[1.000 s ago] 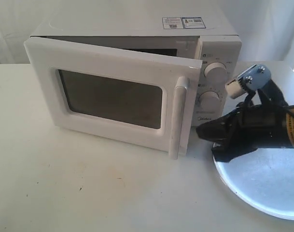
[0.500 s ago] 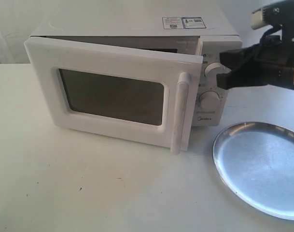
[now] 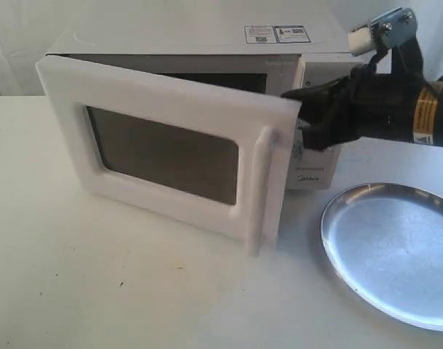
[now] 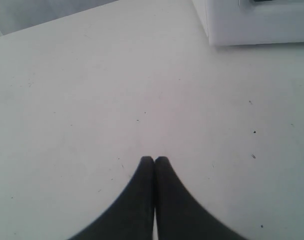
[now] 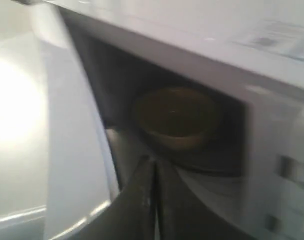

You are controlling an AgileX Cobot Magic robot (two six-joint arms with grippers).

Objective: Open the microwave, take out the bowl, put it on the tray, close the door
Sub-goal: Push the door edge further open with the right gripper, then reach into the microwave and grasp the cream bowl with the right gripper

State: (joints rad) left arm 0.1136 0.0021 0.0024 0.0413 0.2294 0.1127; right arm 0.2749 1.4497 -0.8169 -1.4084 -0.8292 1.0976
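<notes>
The white microwave (image 3: 206,43) stands at the back with its door (image 3: 163,149) swung partly out, handle (image 3: 261,189) toward the front. My right gripper (image 3: 294,102) is shut and its tips sit in the gap just behind the door's free edge, in front of the dials. The right wrist view looks past the shut right gripper (image 5: 154,161) and the door's edge (image 5: 72,125) into the dark cavity, where the cream-beige bowl (image 5: 175,116) sits. The silver tray (image 3: 396,251) lies on the table at the right. My left gripper (image 4: 154,159) is shut and empty over bare table.
The white table (image 3: 134,291) runs out in front of the microwave. A corner of the microwave (image 4: 251,22) shows in the left wrist view. A white curtain hangs behind.
My right arm has risen from above the tray, then moved left to the door's free edge. The door has swung out a little further.
</notes>
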